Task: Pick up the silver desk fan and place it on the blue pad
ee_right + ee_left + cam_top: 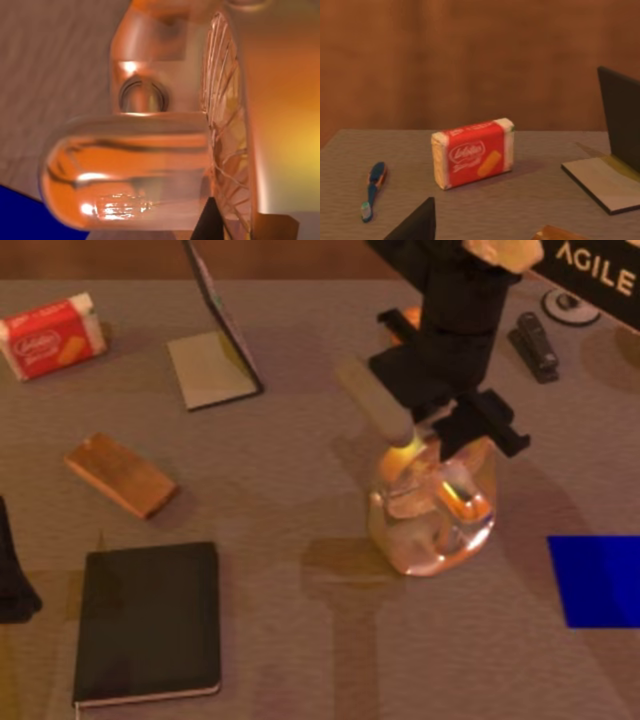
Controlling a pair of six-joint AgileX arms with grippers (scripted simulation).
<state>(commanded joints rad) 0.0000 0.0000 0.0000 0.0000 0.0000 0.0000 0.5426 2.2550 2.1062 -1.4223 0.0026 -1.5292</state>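
The right gripper (440, 435) hangs directly over the fan (432, 512), at its top edge; whether its jaws are closed on the fan I cannot tell. The fan sits right of the table's centre, its hub (130, 170) filling the right wrist view. The blue pad (598, 580) lies apart at the right edge. The left arm is parked at the left edge, near a black notebook (150, 622).
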